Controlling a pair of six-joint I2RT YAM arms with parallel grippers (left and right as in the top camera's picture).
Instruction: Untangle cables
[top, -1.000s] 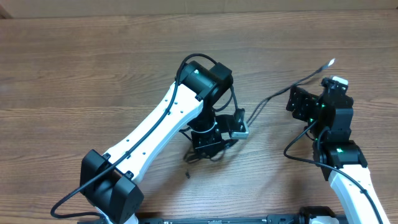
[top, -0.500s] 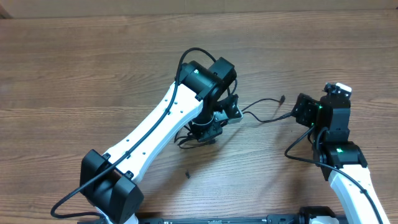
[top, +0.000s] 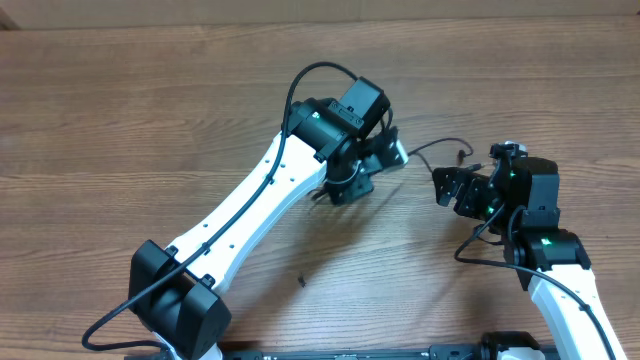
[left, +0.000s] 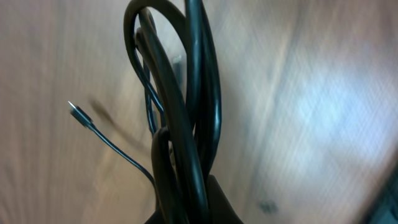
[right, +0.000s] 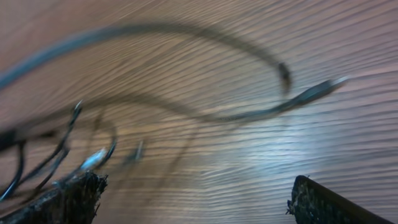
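R gripper (top: 452, 187) has let go: jaws wide, nothing between. The freed strand (top: 430, 145) now lies on table (top: 120, 100), centre-right of overhead frame. L gripper (top: 345, 188) stays clamped on cables (left: 193, 93) bundle, mid-frame, shifted up. One strand out; rest prob. still knotted.

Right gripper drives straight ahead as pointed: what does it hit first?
Likely the loose cable strand crossing just ahead of the right gripper; the view is blurred, so it could pass over it.
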